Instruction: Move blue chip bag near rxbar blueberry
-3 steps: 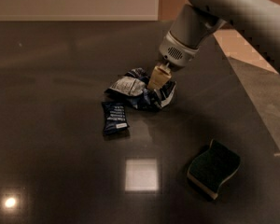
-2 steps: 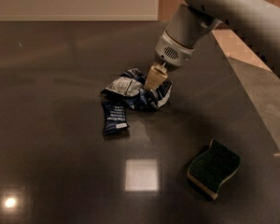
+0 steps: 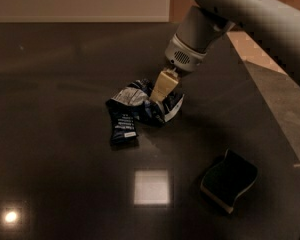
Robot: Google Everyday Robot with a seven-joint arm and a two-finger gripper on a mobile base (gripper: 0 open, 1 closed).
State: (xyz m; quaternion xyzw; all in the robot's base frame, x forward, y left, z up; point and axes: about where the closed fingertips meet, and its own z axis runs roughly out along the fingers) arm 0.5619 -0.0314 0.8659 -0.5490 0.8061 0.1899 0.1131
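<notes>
1. The dark glossy table point(image 3: 50, 74) fills nearly the whole scene. Its far edge runs along the top under a pale wall, and its right edge slants from the upper middle down to the lower right. The left half and the near strip lie bare, save for two light reflections in the polish.
2. The grey arm point(image 3: 250, 9) comes in from the upper right corner and slopes down over the right part of the table, well inside its right edge.
3. The gripper point(image 3: 161, 91) hangs just below the arm's round wrist, near the table's middle. Its tan fingers point(image 3: 166, 81) are opening wide, their tips sunk into the crumpled top of the bag but not clamped on it.
4. The blue chip bag point(image 3: 140, 106) sits directly under the gripper and spreads to its left and lower right, crumpled on the surface.
5. A dark sponge point(image 3: 229, 180) with a pale lower edge lies well apart, toward the near right and close to the table's right edge.
6. The rxbar blueberry point(image 3: 122, 125) lies flat at the bag's lower left, touching or slightly under it, down and left of the gripper.
</notes>
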